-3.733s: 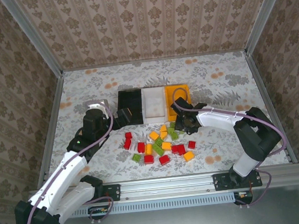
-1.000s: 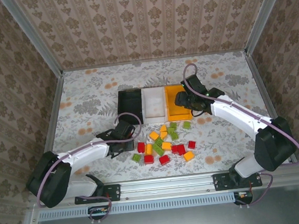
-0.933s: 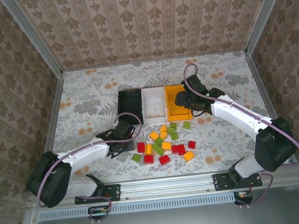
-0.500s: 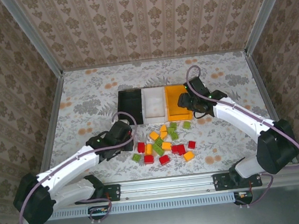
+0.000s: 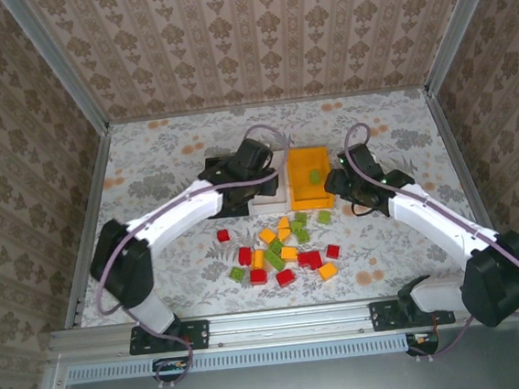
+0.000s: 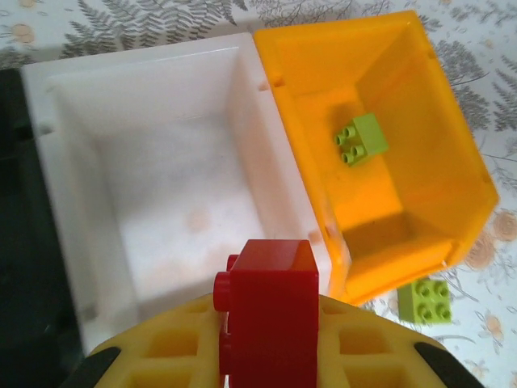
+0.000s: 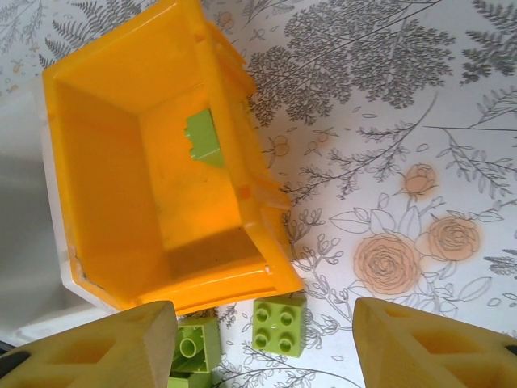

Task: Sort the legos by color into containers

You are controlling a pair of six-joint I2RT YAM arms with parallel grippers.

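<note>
Here, the left tool point(image 6: 266, 356) is pinching a red brick point(image 6: 271, 283) between its yellow pads, with the brick's studs pointing sideways in the wrist view. The tool hangs above the near wall of the white bin point(image 6: 161, 186). This bin is the middle one of three set side by side in a row. The black bin point(image 6: 14, 242) touches it on the left and the orange bin point(image 6: 404, 121) touches it on the right. On the floor of the orange bin lies a light green brick point(image 6: 361, 139), studs pointing sideways. A second green brick point(image 6: 426, 301) sits on the worktop point(image 5: 147, 168), just beside the near end of the orange bin.

The right tool point(image 5: 340, 185) has its fingers spread, with nothing between them. It hangs near the right wall of the orange bin, and its wrist view looks down on that bin's near end and on the second green brick.

The loose bricks point(image 5: 283, 247), in red, light green and yellow-orange, lie clustered on the worktop in front of the bins, between the two arms. A lone red brick point(image 5: 222, 236) lies slightly apart, to the left of the cluster.
</note>
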